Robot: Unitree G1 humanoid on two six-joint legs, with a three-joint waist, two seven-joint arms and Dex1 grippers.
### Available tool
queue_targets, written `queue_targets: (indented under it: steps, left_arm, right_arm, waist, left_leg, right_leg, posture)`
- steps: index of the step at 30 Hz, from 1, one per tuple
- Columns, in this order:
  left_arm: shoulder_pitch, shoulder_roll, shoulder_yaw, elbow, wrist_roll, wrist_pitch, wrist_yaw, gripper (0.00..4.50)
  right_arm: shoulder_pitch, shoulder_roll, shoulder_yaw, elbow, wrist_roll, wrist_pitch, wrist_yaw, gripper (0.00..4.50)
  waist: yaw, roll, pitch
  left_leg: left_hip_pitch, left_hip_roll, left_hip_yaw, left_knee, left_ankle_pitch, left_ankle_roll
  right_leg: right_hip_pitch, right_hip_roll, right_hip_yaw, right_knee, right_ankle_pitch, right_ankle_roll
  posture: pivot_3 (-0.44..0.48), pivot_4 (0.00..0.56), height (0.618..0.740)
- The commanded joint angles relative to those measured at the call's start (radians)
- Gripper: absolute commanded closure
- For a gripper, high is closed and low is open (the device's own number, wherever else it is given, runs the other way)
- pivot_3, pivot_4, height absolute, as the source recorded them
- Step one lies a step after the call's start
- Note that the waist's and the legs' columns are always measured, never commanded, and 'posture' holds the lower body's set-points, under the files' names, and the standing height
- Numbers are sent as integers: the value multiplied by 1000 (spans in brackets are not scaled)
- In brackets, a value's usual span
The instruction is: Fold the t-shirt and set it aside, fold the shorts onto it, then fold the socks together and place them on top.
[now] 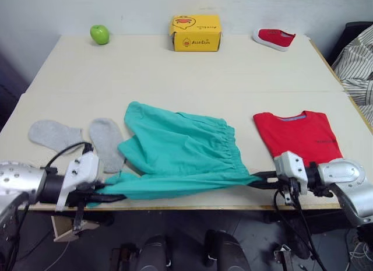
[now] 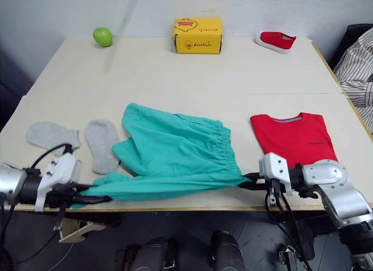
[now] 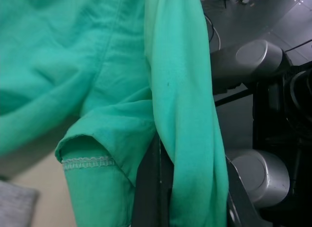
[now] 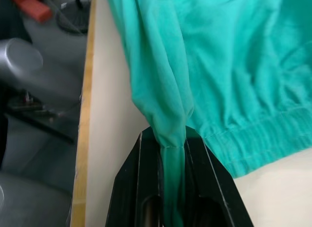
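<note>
- the teal shorts (image 1: 180, 151) lie at the middle of the table (image 1: 192, 73), their near edge pulled taut into a straight band along the table's front edge, the gathered waistband on the side toward the red t-shirt.
- the left gripper (image 1: 108, 196) has its two black fingers closed on the shorts' near corner on the sock side; in the left wrist view the green cloth drapes over and between the fingers (image 3: 151, 188).
- the right gripper (image 1: 262, 179) pinches the opposite near corner, just by the waistband; the right wrist view shows a bunched strip of the cloth clamped between both fingers (image 4: 131, 188) (the table's front edge runs alongside).
- the t-shirt (image 1: 300, 134) lies flat and folded beside the shorts, on their right, near but apart from them.
- two grey socks (image 1: 78, 138) lie side by side on the shorts' left; the one closer to the shorts sits just beside the cloth, and contact cannot be told.
- far behind the shorts, along the table's back edge: a green apple (image 1: 99, 34), a yellow box (image 1: 196, 32) and a small red shoe (image 1: 274, 38).
- striped cloth (image 1: 358, 64) shows past the table's right side, beyond the t-shirt.
</note>
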Motion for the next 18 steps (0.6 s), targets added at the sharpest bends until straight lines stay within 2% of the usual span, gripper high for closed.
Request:
queue_targets:
  steps: [1,4,5,8,10,12,15,18]
  left_arm:
    - [-253,29,-110,197,36,-17,-68,4500]
    - [-458,14,-231,342,100,-33,-125,4500]
    - [-556,-8,-292,435,159,-79,-154,4500]
    - [-826,-110,-436,747,332,-246,-206,4500]
    - [-955,-189,-488,953,425,-377,-198,4500]
    - [-1041,-250,-512,1116,490,-495,-183,4500]
    - [-1151,-336,-520,1364,578,-653,-82,4500]
    - [-1202,-381,-522,1529,645,-725,-6,4500]
  right_arm:
    - [-119,-41,-60,30,71,196,10,4451]
    - [-221,-30,-52,76,80,292,15,4451]
    - [-285,-9,-39,122,61,304,6,4451]
    - [-470,67,16,262,-9,383,-63,4451]
    - [-549,128,31,357,-52,395,-112,4451]
    - [-591,167,46,425,-99,394,-138,4451]
    - [-619,225,56,493,-147,375,-168,4451]
    - [-624,276,47,527,-175,367,-207,4451]
  waist:
    - [-1,0,0]
    - [-1,0,0]
    - [-1,0,0]
    - [-2,-1,-1]
    - [-3,-2,-1]
    - [-5,-2,-1]
    - [-5,-2,-1]
    - [-10,-2,-1]
  left_leg:
    - [0,0,0,0,0,0]
    - [-1,0,1,0,1,0]
    - [0,-1,2,0,1,0]
    - [-3,-3,8,1,2,-1]
    - [-8,-4,15,1,4,-1]
    - [-10,-3,16,0,4,-1]
    - [-17,-4,16,1,4,-1]
    - [-22,-6,17,1,4,0]
  right_leg:
    - [0,0,0,0,1,1]
    - [-2,1,1,2,1,0]
    - [-2,2,2,5,1,0]
    - [-4,4,1,5,1,1]
    - [-11,4,4,7,1,1]
    - [-12,5,4,6,1,1]
    - [-19,4,4,6,2,2]
    - [-25,3,5,7,3,4]
  posture:
    - [0,150,740]
    - [0,150,740]
    - [0,150,740]
    - [0,150,740]
    - [0,150,740]
    - [0,150,740]
    - [0,150,740]
    - [0,150,740]
